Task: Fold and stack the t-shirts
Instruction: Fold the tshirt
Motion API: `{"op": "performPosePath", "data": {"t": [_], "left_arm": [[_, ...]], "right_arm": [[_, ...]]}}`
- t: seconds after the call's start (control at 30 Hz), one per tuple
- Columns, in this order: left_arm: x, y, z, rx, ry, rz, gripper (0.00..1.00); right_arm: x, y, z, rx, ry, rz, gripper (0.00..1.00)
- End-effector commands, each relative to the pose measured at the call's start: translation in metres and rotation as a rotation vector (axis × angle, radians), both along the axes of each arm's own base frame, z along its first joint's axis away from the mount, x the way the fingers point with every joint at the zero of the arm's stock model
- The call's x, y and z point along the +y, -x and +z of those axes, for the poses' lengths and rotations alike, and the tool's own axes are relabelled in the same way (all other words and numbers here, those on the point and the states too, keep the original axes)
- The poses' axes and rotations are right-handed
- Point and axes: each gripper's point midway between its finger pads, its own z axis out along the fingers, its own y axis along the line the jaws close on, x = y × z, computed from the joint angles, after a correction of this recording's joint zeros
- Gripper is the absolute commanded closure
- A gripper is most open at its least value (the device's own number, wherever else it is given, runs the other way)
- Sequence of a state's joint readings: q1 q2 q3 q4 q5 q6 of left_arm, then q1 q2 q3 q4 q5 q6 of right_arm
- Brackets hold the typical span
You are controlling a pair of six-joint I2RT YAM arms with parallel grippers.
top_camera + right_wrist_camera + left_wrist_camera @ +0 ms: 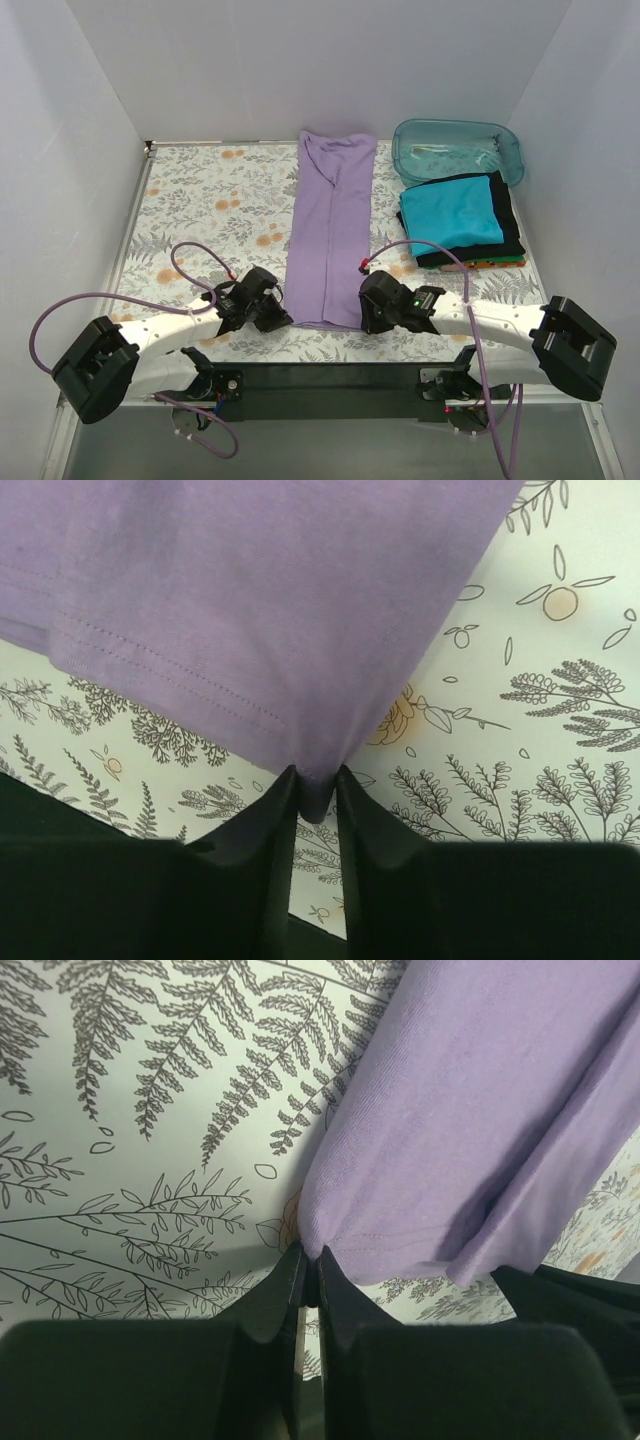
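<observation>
The lavender-purple t-shirt (331, 228) lies folded into a long narrow strip down the middle of the table. My left gripper (281, 318) is shut on its near left hem corner (322, 1243). My right gripper (364, 312) is closing on its near right hem corner (316, 780), the cloth bunched between the fingertips. To the right lies a stack of folded t-shirts: teal (450, 212) on top, black (510, 228) under it, and an orange-red edge (490, 263) at the bottom.
A clear teal plastic tub (458, 149) stands at the back right, behind the stack. The table has a floral fern-print cover (215, 210). White walls close in the left, back and right sides. Purple cables loop off both arms.
</observation>
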State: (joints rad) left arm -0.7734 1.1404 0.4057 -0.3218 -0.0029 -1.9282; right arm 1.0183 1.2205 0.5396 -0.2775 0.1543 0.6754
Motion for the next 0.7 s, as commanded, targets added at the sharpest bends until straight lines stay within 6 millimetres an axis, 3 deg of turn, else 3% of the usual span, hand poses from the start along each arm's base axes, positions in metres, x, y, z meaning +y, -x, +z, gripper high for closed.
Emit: {"op": "performPosePath", "data": {"t": [0.0,0.03,0.2,0.3,0.37,0.5,0.67], "left_arm": [[0.03,0.044,-0.029,0.157,-0.12,-0.061,1.0],[0.029,0.049,-0.029,0.173,-0.114,-0.074,1.0],[0.033,0.071,-0.017,0.182,-0.115,-0.092,1.0],[0.027,0.084,-0.001,0.155,-0.079,-0.121,1.0],[0.022,0.091,0.007,0.146,-0.054,-0.145,1.0],[0.019,0.087,0.018,0.12,-0.03,-0.132,1.0],[0.011,0.05,0.035,-0.01,-0.068,-0.042,1.0]], "right_arm": [[-0.001,0.006,-0.002,-0.008,-0.012,-0.015,0.79],[-0.005,0.013,-0.004,-0.005,-0.012,-0.002,0.98],[-0.009,0.044,-0.002,0.018,-0.033,0.039,0.99],[0.0,0.077,0.006,0.03,-0.066,0.114,0.99],[0.005,0.083,0.012,0.022,-0.071,0.139,0.99],[0.001,0.071,0.019,-0.057,-0.005,0.11,0.99],[-0.003,0.029,0.05,-0.266,0.078,0.026,0.99]]}}
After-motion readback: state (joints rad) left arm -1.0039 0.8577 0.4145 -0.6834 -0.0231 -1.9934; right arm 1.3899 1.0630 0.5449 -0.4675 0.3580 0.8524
